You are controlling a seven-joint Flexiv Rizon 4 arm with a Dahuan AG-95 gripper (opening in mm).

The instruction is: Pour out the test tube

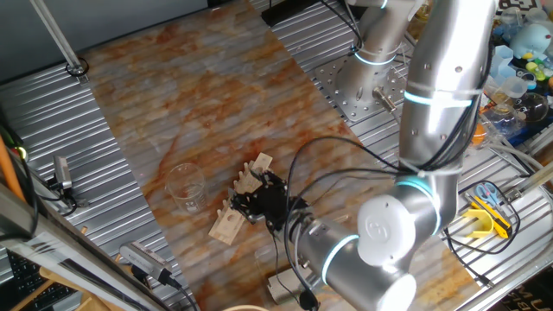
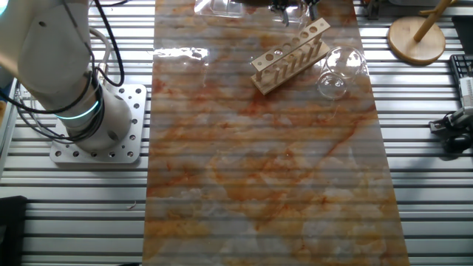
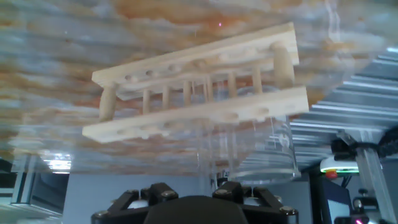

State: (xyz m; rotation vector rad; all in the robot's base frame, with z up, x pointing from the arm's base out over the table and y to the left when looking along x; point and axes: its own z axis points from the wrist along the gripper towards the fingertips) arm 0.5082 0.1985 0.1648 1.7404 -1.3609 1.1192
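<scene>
**Gripper hanging at the wooden rack, test tube showing only faintly ahead of it**

The test tube point(image 3: 207, 149) is showing in the hand view only as a faint, thin clear tube. It is running across the bars of the wooden rack point(image 3: 199, 93), straight ahead of the jaws and about on their centre line. It seems to be sitting in one of the rack's holes, but the glass is too pale to be sure. Neither fixed view is showing it plainly.

The gripper point(image 1: 263, 200) is hanging close over the rack point(image 1: 242, 203), near the middle of its length. Its dark body is overlapping the rack's edge in one fixed view. In the hand view the black fingers are peeking in at the bottom edge, tips included. The jaws are parted about halfway, and nothing is visibly being held between them.

Beyond the rack from the jaws, a squat clear beaker point(image 3: 264, 149) is standing just beside the rack's far side, off to one side of the jaw line. One fixed view is showing it point(image 1: 184, 186) upright and near the rack, with a small gap between them. Everything is resting on the marbled orange-and-grey mat point(image 1: 173, 104), which is lying over the ribbed metal table point(image 1: 78, 173). The silver arm point(image 1: 432, 104) is reaching in from behind the jaws.
</scene>
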